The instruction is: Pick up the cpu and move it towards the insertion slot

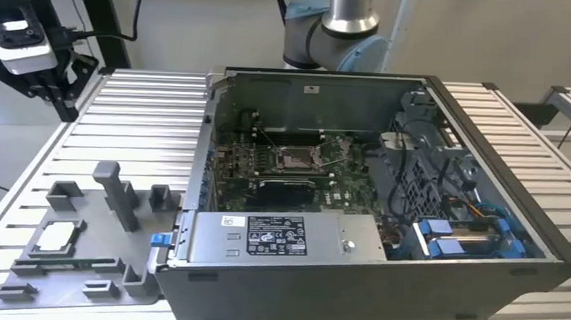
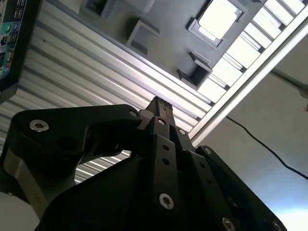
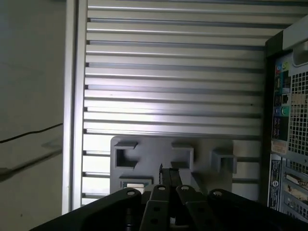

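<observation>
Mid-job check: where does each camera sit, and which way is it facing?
Exterior view: high off the arm, looking down on the slatted aluminium table, open grey computer case, silver-framed insertion slot and grey plastic tray; the grey arm and black gripper show.
Second wrist view: looks along the shut gripper to the tray and silvery square cpu.
First wrist view: looks past the gripper to table, tray and case.
Shared: both wrist views show gripper and tray.

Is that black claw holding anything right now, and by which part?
Nothing. The claw is empty; the cpu lies in the grey tray, apart from it.
</observation>
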Available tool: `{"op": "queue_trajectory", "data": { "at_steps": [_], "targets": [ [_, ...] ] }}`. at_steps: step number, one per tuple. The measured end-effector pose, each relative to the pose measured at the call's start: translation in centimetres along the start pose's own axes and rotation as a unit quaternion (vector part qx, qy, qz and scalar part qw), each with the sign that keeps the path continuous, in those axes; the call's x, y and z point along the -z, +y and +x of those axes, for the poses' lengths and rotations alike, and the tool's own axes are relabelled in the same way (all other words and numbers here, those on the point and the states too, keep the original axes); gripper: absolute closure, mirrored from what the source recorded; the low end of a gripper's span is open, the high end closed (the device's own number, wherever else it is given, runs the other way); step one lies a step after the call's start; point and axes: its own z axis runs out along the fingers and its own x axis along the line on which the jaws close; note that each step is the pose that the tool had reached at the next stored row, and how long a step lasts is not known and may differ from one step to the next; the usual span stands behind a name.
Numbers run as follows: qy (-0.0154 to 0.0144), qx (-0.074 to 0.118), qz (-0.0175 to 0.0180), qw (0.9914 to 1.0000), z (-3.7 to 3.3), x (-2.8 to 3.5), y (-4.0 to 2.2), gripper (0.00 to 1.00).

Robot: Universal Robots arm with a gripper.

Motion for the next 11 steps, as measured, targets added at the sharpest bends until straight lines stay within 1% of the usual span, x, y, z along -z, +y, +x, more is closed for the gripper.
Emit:
{"op": "queue_trajectory", "data": {
  "at_steps": [5, 11],
  "targets": [
    [0.0000, 0.000, 0.0000, 1.00000, 0.75, -0.01, -0.54, 1.00],
    [0.0000, 0.000, 0.0000, 1.00000, 1.74, 0.00, -1.47, 1.00]
  ]
}}
